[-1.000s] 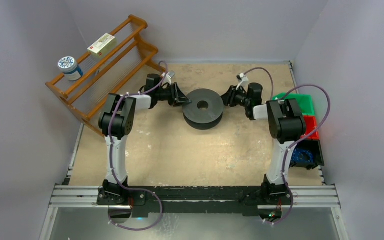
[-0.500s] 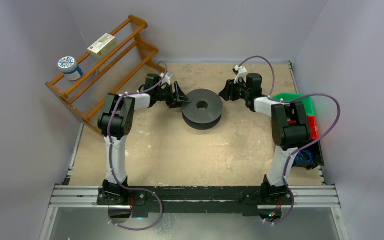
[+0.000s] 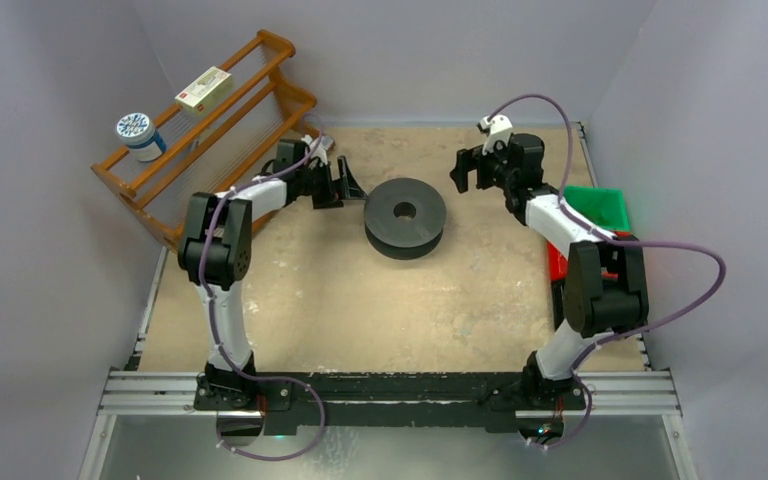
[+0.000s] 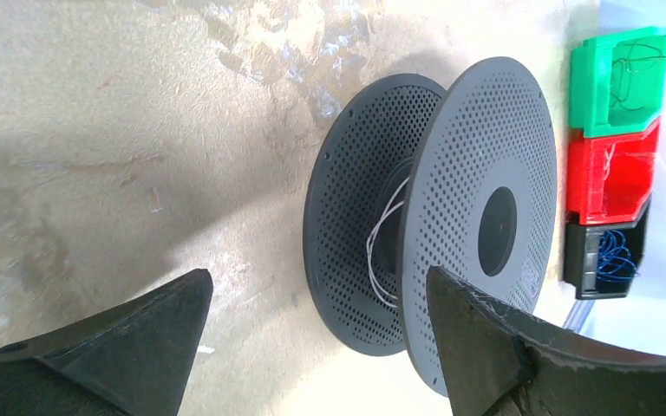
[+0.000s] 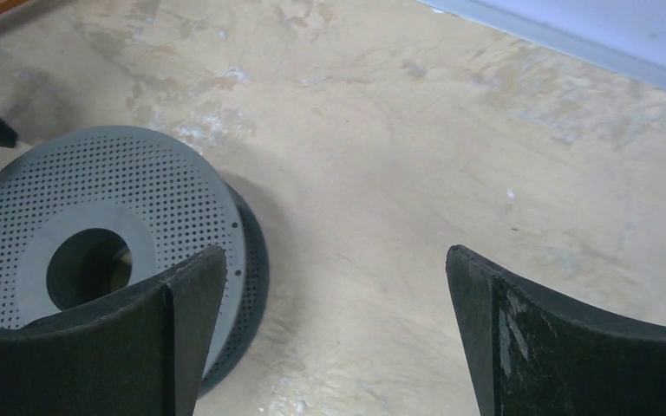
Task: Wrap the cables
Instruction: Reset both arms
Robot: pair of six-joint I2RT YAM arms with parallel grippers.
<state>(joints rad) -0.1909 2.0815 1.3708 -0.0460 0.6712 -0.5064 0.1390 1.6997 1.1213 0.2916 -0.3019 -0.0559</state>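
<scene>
1. Found the left arm reaching from its base at the near edge up the table's left side, elbow raised, forearm turned in toward the middle.
2. Found the left gripper (image 3: 345, 184) at about 9 o'clock of the spool (image 3: 406, 214), just beside it and apart from it, fingers spread wide, pinching nothing.
3. Found the right arm stretched farther up the right side, wrist bent back toward the middle.
4. Found the right gripper (image 3: 468, 170) at about 2 o'clock of the spool, near it but clear of it, fingers likewise spread wide and holding nothing.
5. Saw, from the left wrist, both dark fingertips apart with the spool (image 4: 477, 217) beyond them; saw the same wide gap from the right wrist, with the spool (image 5: 95, 234) at the lower left behind one finger.
6. Noted the spool lying flat on the tan table (image 3: 360, 310), a little past centre: two dark grey perforated discs on a hub, a round hole through the middle.
7. Made out the cables (image 4: 380, 247) only from the left wrist: thin whitish strands in a few loose loops around the hub, between the two discs.
8. Could not make out those strands from above.
9. Noted a green bin (image 4: 607, 95), a red bin (image 4: 611, 178) and a black bin (image 4: 585, 256) in a row at the table's 3 o'clock edge, thin wires in each.
</scene>
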